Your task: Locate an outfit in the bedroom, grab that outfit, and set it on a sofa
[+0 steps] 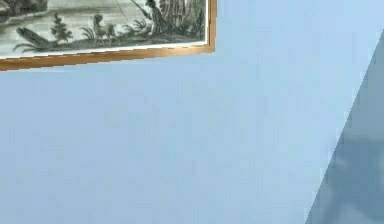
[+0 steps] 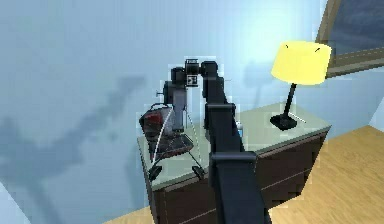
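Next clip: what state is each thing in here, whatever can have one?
Yellow-shaded lamp with black stem: upright on the pale-topped dark wooden cabinet; lit or not, cannot tell.
Dark red and black bundle: lying on the cabinet top.
Dark fingers: at the bundle; holding anything or not, cannot tell.
Wood-framed black-and-white landscape picture: hanging on the blue wall.

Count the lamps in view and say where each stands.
1: the yellow-shaded lamp stands on the dark sideboard, on its pale top, at the arm side view's right. The arm could hide another.
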### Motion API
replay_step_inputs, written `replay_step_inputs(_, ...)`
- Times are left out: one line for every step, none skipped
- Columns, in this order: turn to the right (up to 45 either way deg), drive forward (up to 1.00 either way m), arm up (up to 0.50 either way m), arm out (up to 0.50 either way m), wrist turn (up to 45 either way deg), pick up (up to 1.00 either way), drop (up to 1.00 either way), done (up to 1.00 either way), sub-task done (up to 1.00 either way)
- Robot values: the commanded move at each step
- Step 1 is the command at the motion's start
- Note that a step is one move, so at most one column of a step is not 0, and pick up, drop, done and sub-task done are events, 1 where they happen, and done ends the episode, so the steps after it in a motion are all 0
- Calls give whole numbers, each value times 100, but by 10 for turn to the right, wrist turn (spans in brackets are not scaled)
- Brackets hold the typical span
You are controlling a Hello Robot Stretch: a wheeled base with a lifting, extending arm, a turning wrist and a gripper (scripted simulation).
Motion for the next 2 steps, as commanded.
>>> replay_step_inputs(0, 0, 0, 0, 450, 0, 0, 0, 0)
replay_step_inputs(0, 0, 0, 0, 450, 0, 0, 0, 0)
